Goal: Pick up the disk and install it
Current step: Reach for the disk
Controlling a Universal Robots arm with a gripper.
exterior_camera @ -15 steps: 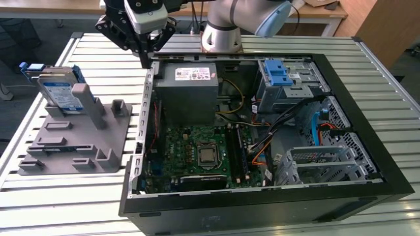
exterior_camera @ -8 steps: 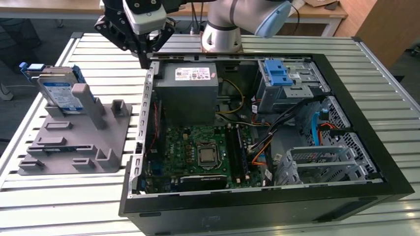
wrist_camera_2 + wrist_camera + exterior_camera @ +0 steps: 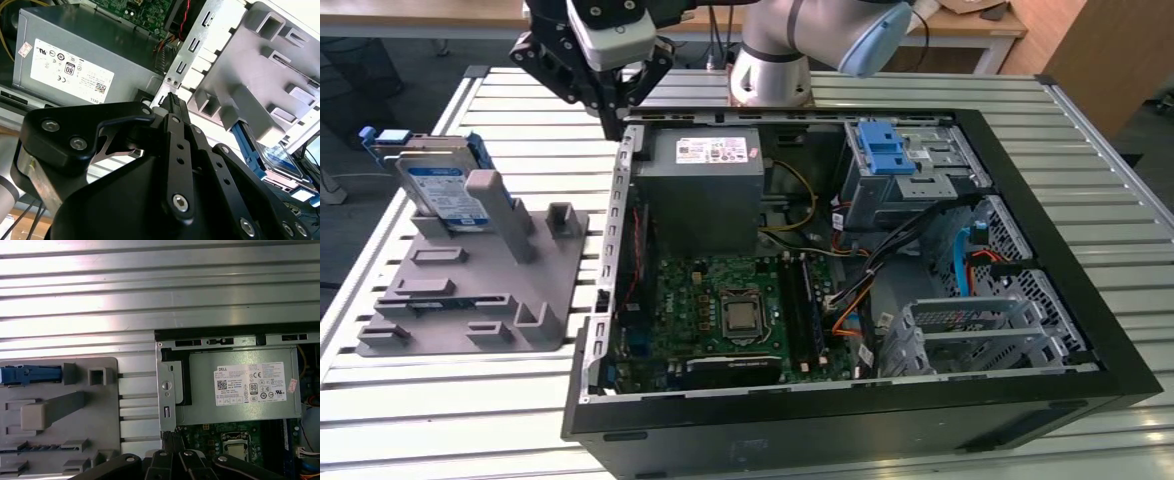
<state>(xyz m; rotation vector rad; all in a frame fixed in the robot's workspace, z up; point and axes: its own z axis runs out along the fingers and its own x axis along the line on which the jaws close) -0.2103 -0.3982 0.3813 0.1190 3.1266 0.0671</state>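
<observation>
**Exterior view.** The tool (image 3: 611,128), closed on nothing, hangs fingertips-down at the 11 o'clock corner of the open computer case (image 3: 854,425), just beside the power supply (image 3: 707,195). The disk (image 3: 438,185) stands on edge in the grey fixture (image 3: 467,290), toward 8 o'clock from the tool and well apart from it. The fixture lies at 9 o'clock from the case on the slatted metal surface (image 3: 454,400). A blue latch (image 3: 887,150) tops the drive cage at 1 o'clock inside the case.

**Second wrist view.** The tool (image 3: 172,98) shows black fingers meeting at their tips over the case wall, between the power supply (image 3: 75,60) and the fixture (image 3: 260,60). The disk (image 3: 280,160), silver in a blue carrier, sits in the fixture.

**First wrist view.** The tool (image 3: 170,436) points at the case wall. The disk (image 3: 30,375) shows edge-on in the fixture (image 3: 100,430), apart from the power supply (image 3: 240,385).
</observation>
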